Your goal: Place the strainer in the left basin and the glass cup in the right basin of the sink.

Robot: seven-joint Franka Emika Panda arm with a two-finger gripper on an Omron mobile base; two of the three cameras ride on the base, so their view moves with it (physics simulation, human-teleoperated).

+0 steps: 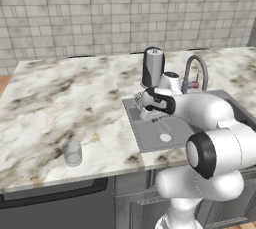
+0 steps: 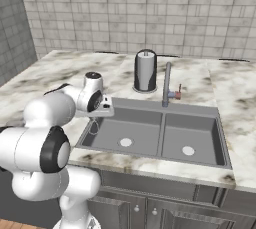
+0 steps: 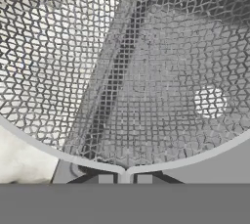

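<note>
The end effector (image 3: 125, 178) sits at the bottom of the hand view with its two dark fingertips (image 3: 105, 179) drawn close on either side of the thin wire handle of the small silvery wire-mesh strainer (image 3: 146, 81); it is closed on that handle. The mesh bowl extends directly ahead of the fingertips, and through it the dark grey sink floor and the marble edge are visible.

In the left base view the strainer (image 1: 141, 104) hangs at the hand, over the far-left corner of the left basin (image 1: 150, 135). In the right base view the white arm reaches forward from the base, the wrist held level above the left rim of the dark grey double sink (image 2: 160, 104).

Count: one strainer, held. One small clear glass cup (image 1: 72, 153), upright on the marble surface (image 1: 60, 98), well apart from the sink to its left. Two basins: the left basin and the right basin (image 2: 192, 145), each with one round white drain. One curved grey faucet (image 2: 167, 84) behind the divider. One tall dark steel canister (image 2: 145, 71) standing beside the faucet.
</note>
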